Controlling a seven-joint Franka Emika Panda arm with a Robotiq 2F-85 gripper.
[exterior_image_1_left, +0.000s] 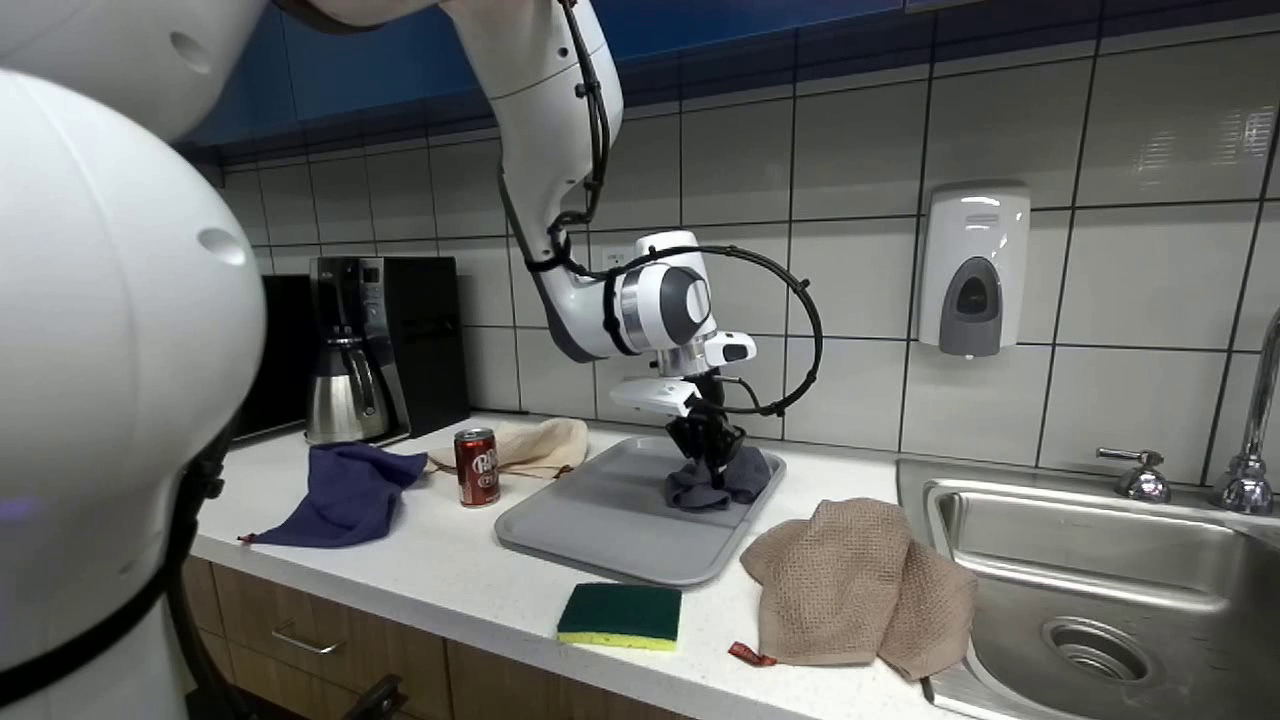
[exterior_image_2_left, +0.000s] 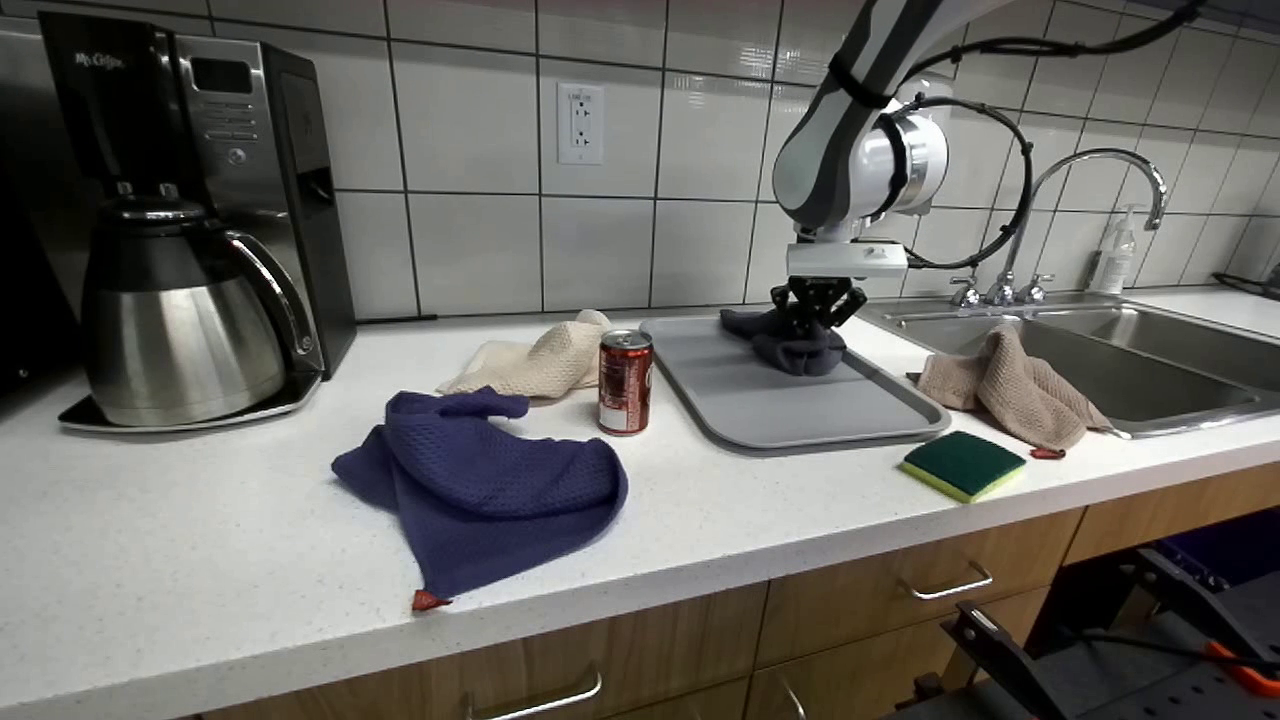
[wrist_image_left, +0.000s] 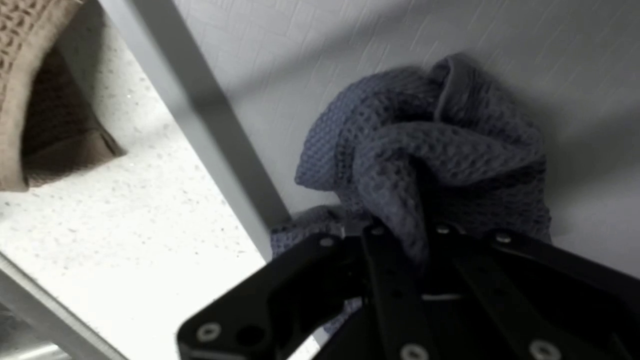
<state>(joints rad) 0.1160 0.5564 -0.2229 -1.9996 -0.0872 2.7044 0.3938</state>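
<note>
Gray cloth, apparently clamped in the gripper, lies by the tray's raised edge.

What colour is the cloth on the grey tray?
The cloth is dark bluish grey; the wrist view shows it best.

A rumpled navy-blue woven cloth lies on the white speckled tabletop. Near it stands a red cylindrical metal can, a crumpled cream cloth behind. A bunched tan textured cloth lies at the edge of a stainless-steel sink, near a green-and-yellow rectangular sponge. A boxy black-and-silver coffee maker stands before the white tiled wall, on which a white-and-gray plastic dispenser hangs.
</note>
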